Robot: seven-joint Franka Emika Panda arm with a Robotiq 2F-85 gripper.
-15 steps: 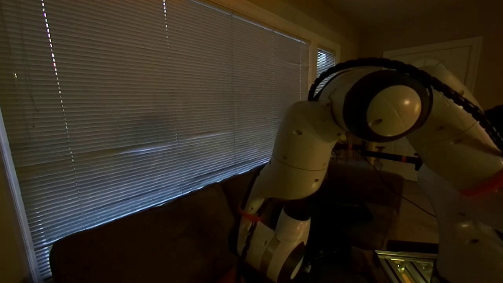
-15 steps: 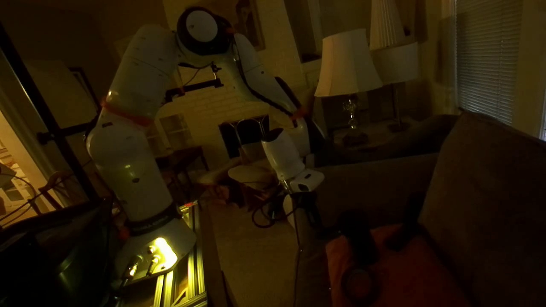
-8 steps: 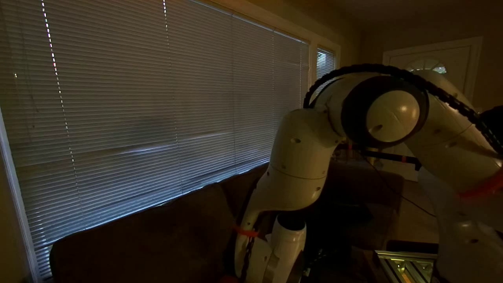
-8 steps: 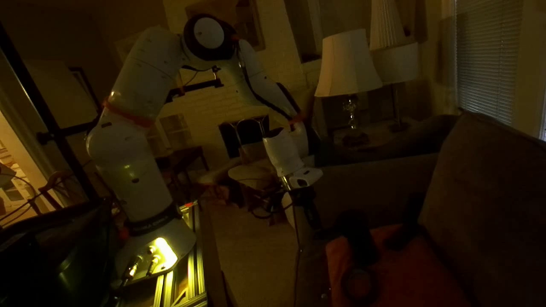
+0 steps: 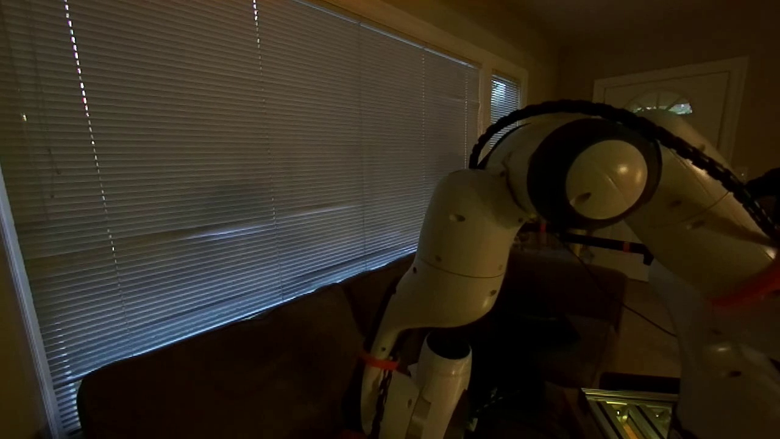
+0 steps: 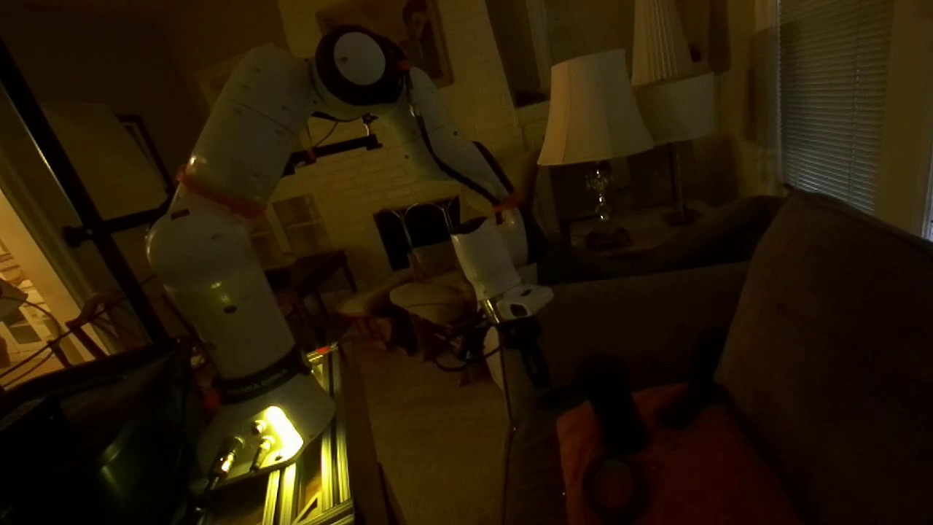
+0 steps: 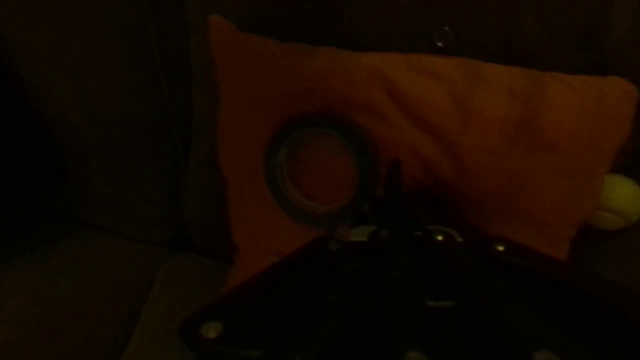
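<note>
My gripper point(image 7: 394, 182) reaches up from the bottom of the dark wrist view, its fingers shut together. A dark ring point(image 7: 367, 172), like a roll of tape, lies on an orange cushion point(image 7: 500, 125) just left of the fingertips. Whether they touch it cannot be seen. Nothing held between the fingers shows. In an exterior view the gripper point(image 6: 539, 372) is a dim shape above the cushion point(image 6: 692, 459), with the ring point(image 6: 614, 514) near the front. A dark form point(image 6: 616, 412) behind the ring is too dim to identify.
A yellowish ball point(image 7: 617, 200) sits beyond the cushion's right end. A small shiny round thing point(image 7: 443, 36) lies above the cushion. The brown sofa's back point(image 6: 838, 328) rises behind, near the window blinds point(image 5: 244, 183). Lamps point(image 6: 594, 109) stand farther back.
Over the last second the arm's elbow and forearm have come lower, mostly in the first half, with only a slight shift since. The ring and cushion stay put.
</note>
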